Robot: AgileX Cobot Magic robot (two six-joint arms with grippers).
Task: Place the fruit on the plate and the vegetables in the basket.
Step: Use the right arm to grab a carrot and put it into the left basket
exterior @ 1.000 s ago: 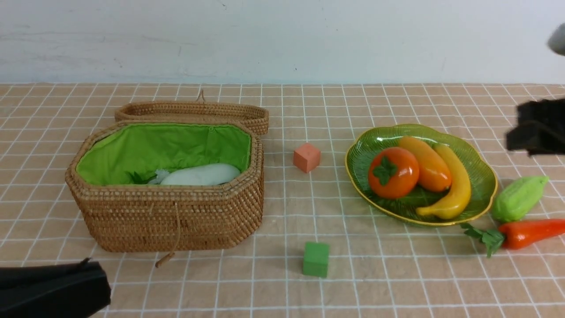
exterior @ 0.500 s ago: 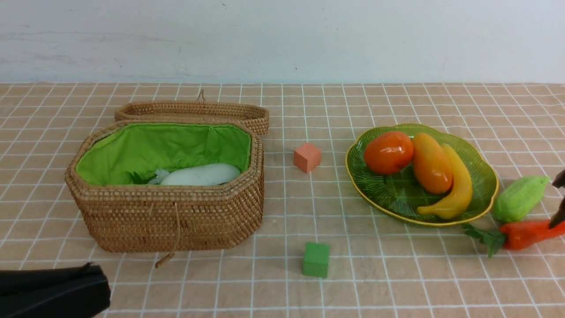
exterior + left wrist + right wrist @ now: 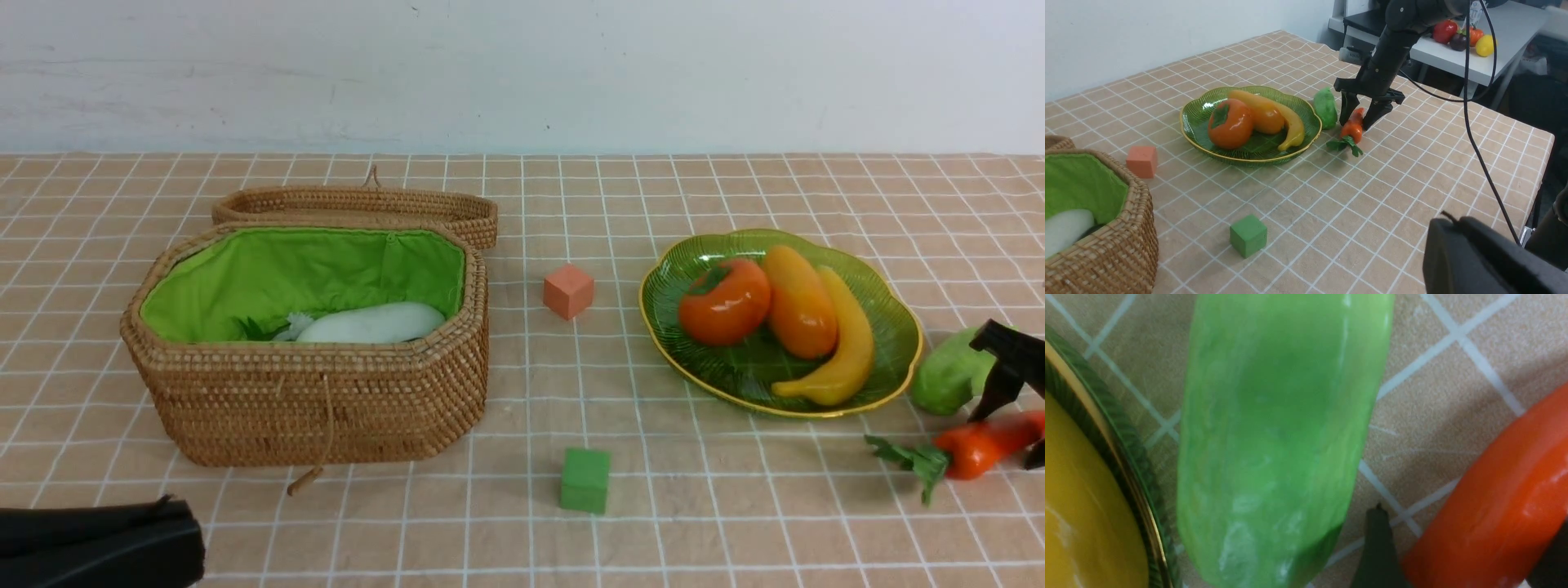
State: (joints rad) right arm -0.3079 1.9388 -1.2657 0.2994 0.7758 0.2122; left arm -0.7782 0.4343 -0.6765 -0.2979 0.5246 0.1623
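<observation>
The persimmon [image 3: 722,300], mango [image 3: 796,302] and banana [image 3: 845,343] lie together on the green plate [image 3: 735,371]. A white radish [image 3: 371,322] rests inside the open wicker basket [image 3: 310,392]. Right of the plate, the light green gourd [image 3: 943,376] and the carrot [image 3: 980,445] lie on the cloth. My right gripper [image 3: 1008,437] is down over the carrot [image 3: 1353,126], one finger on each side of it [image 3: 1474,522]. Low at the near left, my left gripper [image 3: 175,510] is shut with nothing in it.
A salmon cube [image 3: 567,290] sits between basket and plate, and a green cube [image 3: 584,479] lies nearer the front. The basket's lid [image 3: 359,208] hangs open behind it. Past the table's right edge stands a side table [image 3: 1453,57] with other toy produce.
My right gripper came down from the upper right round the carrot, which shifted slightly toward the front. The persimmon rolled on the plate. The left arm stayed still.
</observation>
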